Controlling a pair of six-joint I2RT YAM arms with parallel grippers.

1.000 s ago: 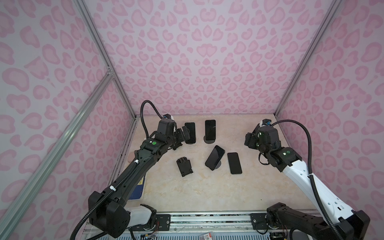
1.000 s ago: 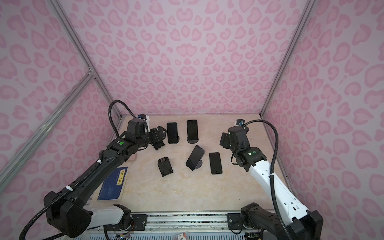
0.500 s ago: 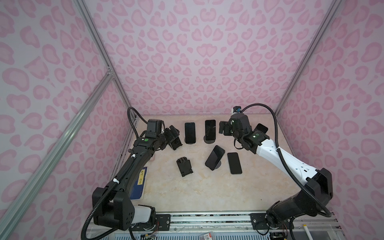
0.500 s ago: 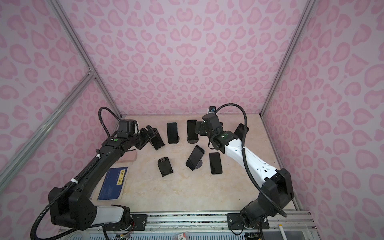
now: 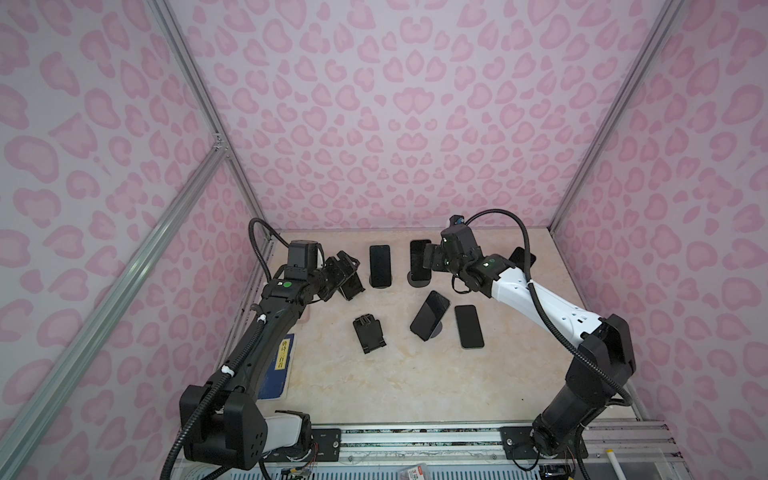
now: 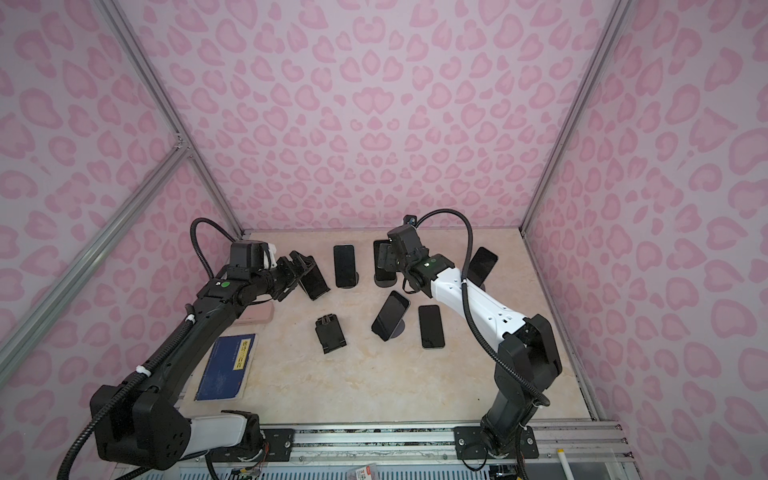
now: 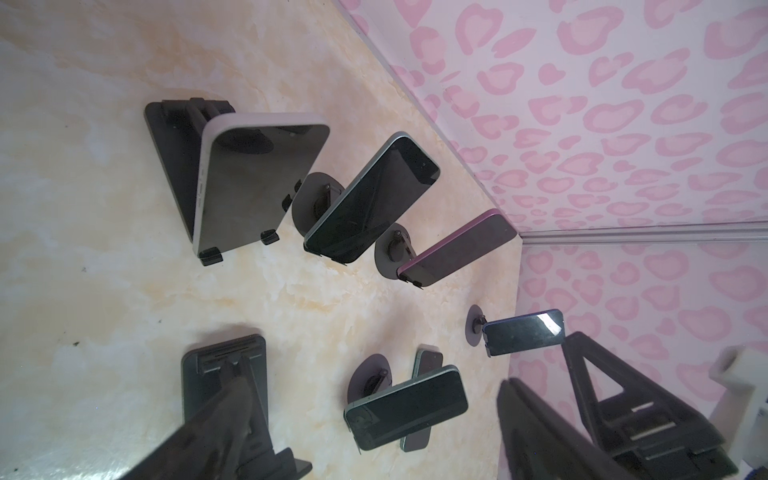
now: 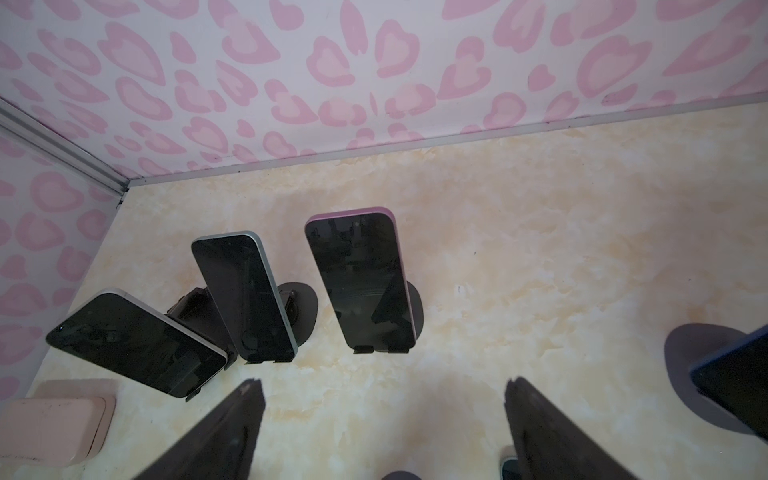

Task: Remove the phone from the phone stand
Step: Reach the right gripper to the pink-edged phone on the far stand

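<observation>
**A:** Start close in. What's on the near part of the table (image 5: 395,386)?

**B:** An empty stand (image 5: 369,334), a flat phone (image 5: 468,326) lying off any stand, and a tilted phone (image 5: 430,315) propped on its own base just beside it. I'd leave all three alone.

**A:** And further back?

**B:** The right gripper (image 8: 382,415) is spread wide and carries nothing. It is lined up on the purple-edged phone (image 8: 359,286), which leans on its round stand (image 8: 419,311) in the back row.

**A:** How should it take that one?

**B:** Straddle the two long edges above the little hooks at the foot, then close squarely. Lift along the lean so the phone clears the hooks, not sideways (the pale-edged phone (image 8: 245,295) stands near on one side). A crooked pull would probably drag or tip the stand.

**A:** And the other arm?

**B:** The left gripper (image 5: 347,264) is also wide and empty, just beside the white-edged phone (image 7: 253,183) on its folding stand (image 7: 172,158). It should probably stay out of the lift path.
</observation>
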